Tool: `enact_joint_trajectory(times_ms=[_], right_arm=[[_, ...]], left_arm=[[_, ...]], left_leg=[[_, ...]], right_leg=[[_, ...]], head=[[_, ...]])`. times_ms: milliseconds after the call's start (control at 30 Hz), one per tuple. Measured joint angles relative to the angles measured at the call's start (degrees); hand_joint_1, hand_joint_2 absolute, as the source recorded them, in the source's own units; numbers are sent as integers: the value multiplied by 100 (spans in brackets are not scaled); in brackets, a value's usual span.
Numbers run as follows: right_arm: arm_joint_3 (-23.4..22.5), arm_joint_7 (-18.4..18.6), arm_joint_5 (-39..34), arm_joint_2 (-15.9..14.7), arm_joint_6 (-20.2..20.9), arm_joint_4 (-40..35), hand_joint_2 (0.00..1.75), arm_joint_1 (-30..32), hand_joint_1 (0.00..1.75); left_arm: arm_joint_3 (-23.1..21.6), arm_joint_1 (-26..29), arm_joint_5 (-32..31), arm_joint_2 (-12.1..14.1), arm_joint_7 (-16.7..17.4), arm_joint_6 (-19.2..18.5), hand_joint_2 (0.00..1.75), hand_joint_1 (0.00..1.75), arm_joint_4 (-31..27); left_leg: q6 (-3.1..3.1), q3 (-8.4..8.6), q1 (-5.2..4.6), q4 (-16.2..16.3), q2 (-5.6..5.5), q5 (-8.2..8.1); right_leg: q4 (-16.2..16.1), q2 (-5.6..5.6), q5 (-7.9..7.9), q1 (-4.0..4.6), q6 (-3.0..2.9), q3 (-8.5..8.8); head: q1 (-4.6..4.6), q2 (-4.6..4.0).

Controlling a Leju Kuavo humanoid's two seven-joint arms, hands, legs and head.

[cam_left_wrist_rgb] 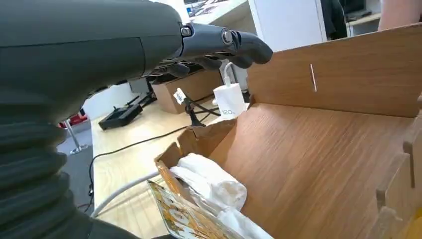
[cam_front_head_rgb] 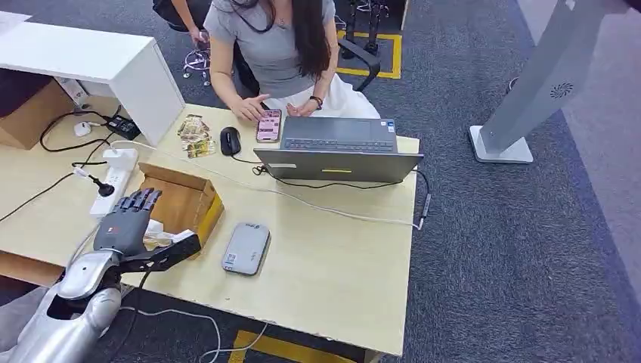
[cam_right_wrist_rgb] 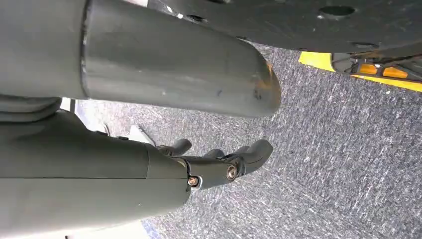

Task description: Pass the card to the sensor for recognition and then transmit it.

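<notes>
A: so where's this at? The left hand [cam_front_head_rgb: 130,219] hangs over the near end of the box [cam_front_head_rgb: 184,198], fingers spread, thumb stuck out, gripping nothing. The right hand [cam_right_wrist_rgb: 219,162] dangles over the carpet, fingers loosely curled, empty.

B: the card [cam_left_wrist_rgb: 186,219]? My guess is it's that printed yellow thing at the box's near edge, beside the white wad [cam_left_wrist_rgb: 211,181]. Not picked up.

A: so barely started. Grab, scan and handover all left.

B: yep. The reader [cam_front_head_rgb: 246,248] sits just beside the box; the person [cam_front_head_rgb: 272,45] is behind the laptop [cam_front_head_rgb: 336,155].
</notes>
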Motion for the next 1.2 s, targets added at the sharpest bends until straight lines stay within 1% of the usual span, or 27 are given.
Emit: enact_joint_trajectory(times_ms=[1200], right_arm=[[87,0,-2,-7,0,2,0,0,0]], left_arm=[[0,-6,15,-35,-37,0,175,0,9]], left_leg=[[0,0,0,0,0,0]], right_leg=[[0,0,0,0,0,0]], head=[[0,0]])
